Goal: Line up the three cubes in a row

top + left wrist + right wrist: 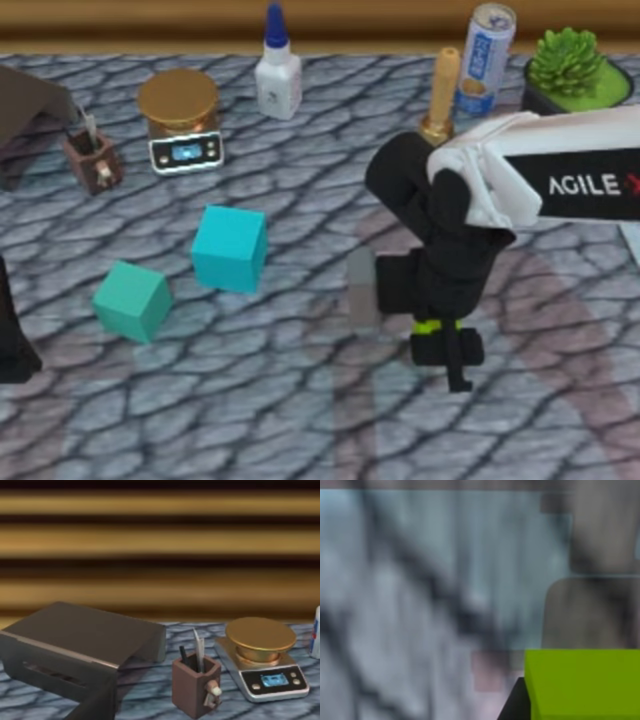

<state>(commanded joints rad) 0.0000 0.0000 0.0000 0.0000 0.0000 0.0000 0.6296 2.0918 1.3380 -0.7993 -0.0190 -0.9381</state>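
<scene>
The cyan-blue cube [230,247] rests left of the table's centre. The teal-green cube [132,299] sits nearer the front, to its left. My right gripper [441,342] points down right of centre, shut on the lime-green cube [436,326], which shows only as a thin sliver under the wrist. In the right wrist view the lime-green cube [582,685] sits against a black finger [517,706]. Whether it touches the table I cannot tell. My left arm [14,345] is parked at the left edge.
Along the back stand a dark grey slab-shaped object [25,110], a brown pen box [93,160], a kitchen scale [180,120], a glue bottle [277,70], a brass-and-wood handle [441,95], a drink can [487,55] and a potted plant [570,65].
</scene>
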